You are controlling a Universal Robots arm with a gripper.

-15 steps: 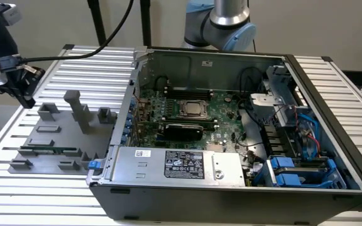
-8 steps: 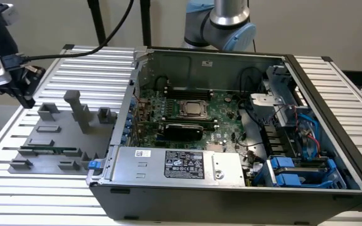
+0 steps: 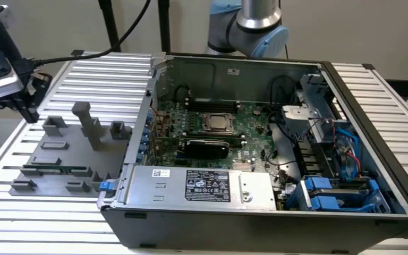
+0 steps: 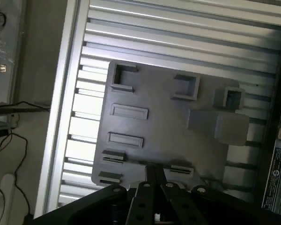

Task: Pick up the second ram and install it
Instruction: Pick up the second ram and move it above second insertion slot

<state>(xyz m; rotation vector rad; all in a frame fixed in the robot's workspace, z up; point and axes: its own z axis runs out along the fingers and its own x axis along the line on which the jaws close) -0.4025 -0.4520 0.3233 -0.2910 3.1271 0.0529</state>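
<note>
While second ram [image 3: 55, 170] lies in gray fixture [image 3: 68, 153], claw [image 3: 30, 114] hovers nearby, closed, empty.

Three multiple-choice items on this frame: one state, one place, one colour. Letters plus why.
1. The computer case is: A closed; B open, motherboard showing; C upside down.
2. The second ram lies: A in a motherboard slot; B on top of the case; C in the gray fixture.
3. The fixture's colour: A red; B gray; C yellow.
Key: 1 B, the motherboard is visible inside; 2 C, the green strip sits in the fixture at the exterior view's left of the case; 3 B, plain gray blocks.
</note>
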